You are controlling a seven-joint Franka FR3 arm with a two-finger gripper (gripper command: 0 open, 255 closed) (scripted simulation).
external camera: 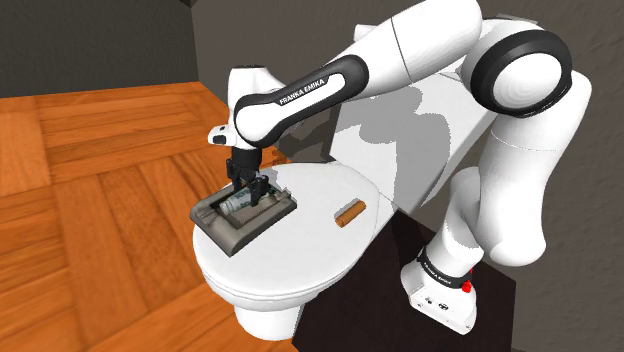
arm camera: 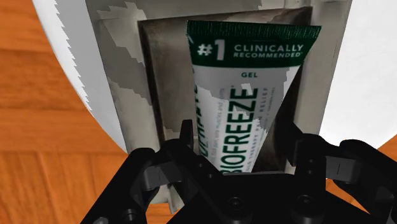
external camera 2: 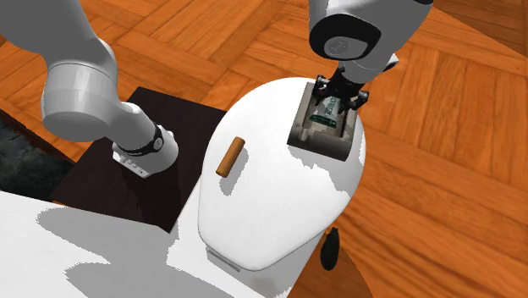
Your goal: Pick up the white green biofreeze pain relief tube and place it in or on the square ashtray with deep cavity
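The square ashtray (external camera: 212,217), grey and deep-walled, sits on the closed white toilet lid (external camera: 310,255) left of centre in the shoulder view and right of centre, in the upper half, in the second exterior view. The white and green Biofreeze tube (arm camera: 245,95) lies inside its cavity, its green crimped end away from the gripper and its length running along the hollow. The black gripper (external camera: 245,188) hangs straight down over the ashtray, its tips lowered to the tube. In the wrist view the fingers (arm camera: 186,137) stand moderately apart with the tube between them. A strip of the ashtray's dark floor shows between the tube and one finger, while the other sits so near the tube's edge that contact there is hard to judge. A small brown cylinder (external camera: 350,214) lies on the lid apart from the ashtray, toward the shoulder view's right.
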